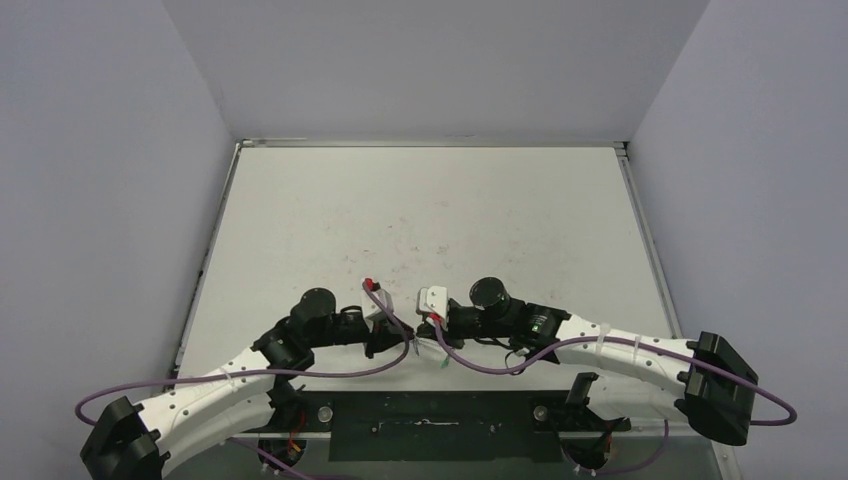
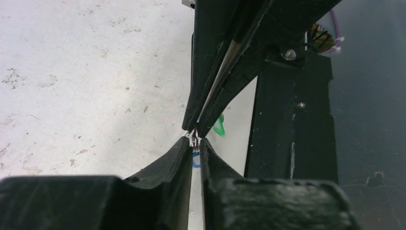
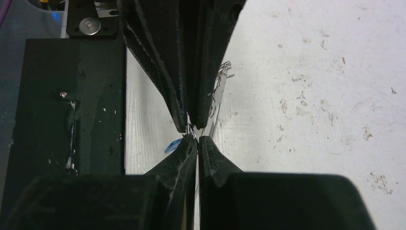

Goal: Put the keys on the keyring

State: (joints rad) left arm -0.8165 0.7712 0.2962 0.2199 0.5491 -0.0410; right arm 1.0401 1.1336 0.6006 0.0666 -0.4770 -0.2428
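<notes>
both grippers closed tip to tip over the keys and keyring

the two arms are seen reaching inward at the near edge of the table (image 1: 420, 220), and their fingertips are brought together nose to nose well above its surface. the left gripper (image 2: 195, 142) is closed down to a thin slit. the right gripper (image 2: 195, 128) is closed as well, its fingers pressed together. small bits of bright metal are seen exactly where the two sets of tips meet, but which gripper pinches which piece cannot be told.

the blue key (image 2: 196, 160) is marked by its blue tag, which is seen in the slit of the left gripper, just behind its tips. from the right wrist the same tag is seen hanging just beside the meeting point. the green key (image 2: 219, 127) is marked by its green tag, which is seen just beside the right gripper's tips, off the table side of the black plate (image 1: 430, 425).

the keyring (image 3: 218, 96) is seen as a thin pale wire with small bumps at its far end. it runs alongside one finger of the left gripper and ends at the meeting tips. whether either key is threaded on it cannot be made out.

purple cables (image 1: 360, 372) are looped along both arms.
</notes>
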